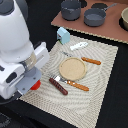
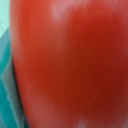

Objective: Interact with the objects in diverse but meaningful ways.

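A round red tomato [image 1: 35, 85] shows at the near left of the striped mat, mostly hidden by my gripper [image 1: 31, 84]. In the wrist view the tomato [image 2: 70, 60] fills almost the whole frame and only part of a finger shows at the left edge, so I cannot tell whether the gripper is open or shut. A dark brown sausage [image 1: 58, 86] lies on the mat just to the exterior view's right of the gripper. A light blue carton [image 1: 63, 35] stands at the mat's far edge. A white elongated piece [image 1: 78, 46] lies beside it.
A tan round plate [image 1: 72, 68] lies mid-mat. Orange-handled cutlery lies beside it, one piece [image 1: 91, 61] beyond and one [image 1: 75, 84] in front. Two grey pots [image 1: 71, 9] [image 1: 95, 17] stand on a brown board at the back. The beige mat [image 1: 102, 92] lies on a black table.
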Tool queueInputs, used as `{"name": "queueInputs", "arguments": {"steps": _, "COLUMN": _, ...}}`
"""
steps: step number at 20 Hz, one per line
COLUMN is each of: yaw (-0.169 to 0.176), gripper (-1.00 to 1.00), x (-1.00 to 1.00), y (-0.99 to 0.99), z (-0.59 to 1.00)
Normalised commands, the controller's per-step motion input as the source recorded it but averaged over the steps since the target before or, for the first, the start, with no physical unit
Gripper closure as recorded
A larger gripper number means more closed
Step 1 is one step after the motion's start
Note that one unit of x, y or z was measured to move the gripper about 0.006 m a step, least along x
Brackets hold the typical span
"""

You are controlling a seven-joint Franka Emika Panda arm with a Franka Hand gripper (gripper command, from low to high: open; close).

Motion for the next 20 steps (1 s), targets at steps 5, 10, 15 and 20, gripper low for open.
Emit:
{"name": "queueInputs", "arguments": {"steps": 5, "yaw": 0.0, "gripper": -1.0, "x": 0.24, "y": 0.0, "z": -0.12}}
{"name": "queueInputs", "arguments": {"steps": 10, "yaw": 0.0, "gripper": -1.0, "x": 0.16, "y": -0.01, "z": 0.35}}
{"name": "queueInputs", "arguments": {"steps": 15, "yaw": -0.051, "gripper": -1.0, "x": 0.17, "y": 0.0, "z": 1.0}}
{"name": "queueInputs", "arguments": {"steps": 20, "yaw": -0.05, "gripper": -1.0, "x": 0.51, "y": 0.0, "z": 0.97}}
